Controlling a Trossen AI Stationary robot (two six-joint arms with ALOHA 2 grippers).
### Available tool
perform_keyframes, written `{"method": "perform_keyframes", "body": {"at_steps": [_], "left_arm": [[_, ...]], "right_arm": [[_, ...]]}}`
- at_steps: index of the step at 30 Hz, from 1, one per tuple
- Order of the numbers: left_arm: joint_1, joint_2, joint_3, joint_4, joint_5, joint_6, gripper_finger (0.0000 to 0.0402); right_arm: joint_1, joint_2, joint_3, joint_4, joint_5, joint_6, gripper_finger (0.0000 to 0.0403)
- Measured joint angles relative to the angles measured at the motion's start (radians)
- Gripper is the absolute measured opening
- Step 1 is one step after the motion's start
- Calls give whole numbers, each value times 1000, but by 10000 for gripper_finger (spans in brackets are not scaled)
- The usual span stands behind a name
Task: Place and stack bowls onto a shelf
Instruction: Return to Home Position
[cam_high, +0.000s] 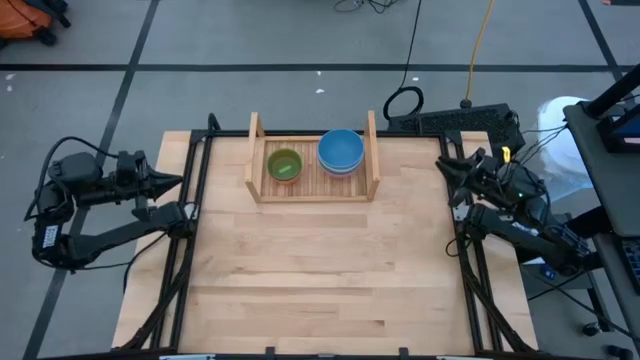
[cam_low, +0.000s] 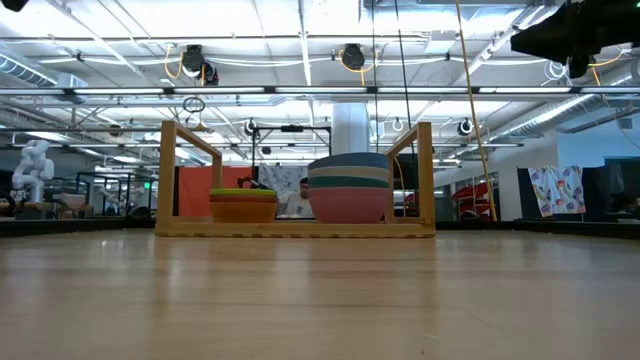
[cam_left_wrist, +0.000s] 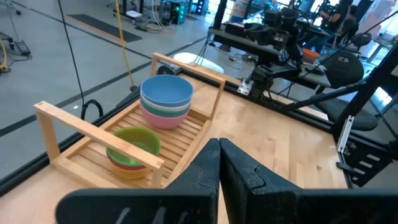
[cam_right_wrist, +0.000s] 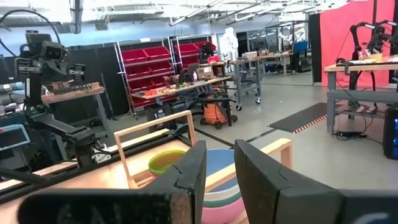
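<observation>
- left gripper (cam_high: 172, 182) sits at the left edge of the high view, just off the side of the table (cam_high: 320, 290). Its wrist view (cam_left_wrist: 219, 144) shows the fingers pressed together on nothing.
- right gripper (cam_high: 450, 176) is at the table's right edge, about mid-height in that frame. There's a slim gap between its fingers (cam_right_wrist: 267, 177), and it's carrying nothing either.
- the shelf (cam_high: 310, 197) is upper middle in the high view, close to the table's far edge, with two stacks inside it.
- the left stack has the green bowl (cam_high: 284, 165) on top. The low view shows a red band and a yellow-orange one under it (cam_low: 243, 207). I can't pick out anything else in there.
- the right stack has the blue bowl (cam_high: 341, 150) on top, with teal and pink showing underneath in the low view (cam_low: 348, 190). If there's a white one in there, I can't see it.
- I don't see any loose bowls on the wood, so I'd call the stacking done. All that seems left is parking the arms.
- room-wise, the whole lower part of the table is bare wood, so there's loads of space.
- tight spots: the black rails (cam_high: 476, 290) run down both table sides right by the arms, and the shelf's two uprights stick up with the right stack near one of them.
- there's a power strip (cam_high: 455, 120) with cables at the upper right, behind the table and off the work surface.
</observation>
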Motion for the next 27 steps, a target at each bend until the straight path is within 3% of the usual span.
{"method": "perform_keyframes", "body": {"at_steps": [12,20,27], "left_arm": [[0,0,0,1,1,1,8],[0,0,1,3,1,-4,8],[0,0,1,56,1,6,8]], "right_arm": [[0,0,-159,163,-107,56,77],[0,-1,-324,446,-192,81,77],[0,-1,-387,489,-207,82,77]]}}
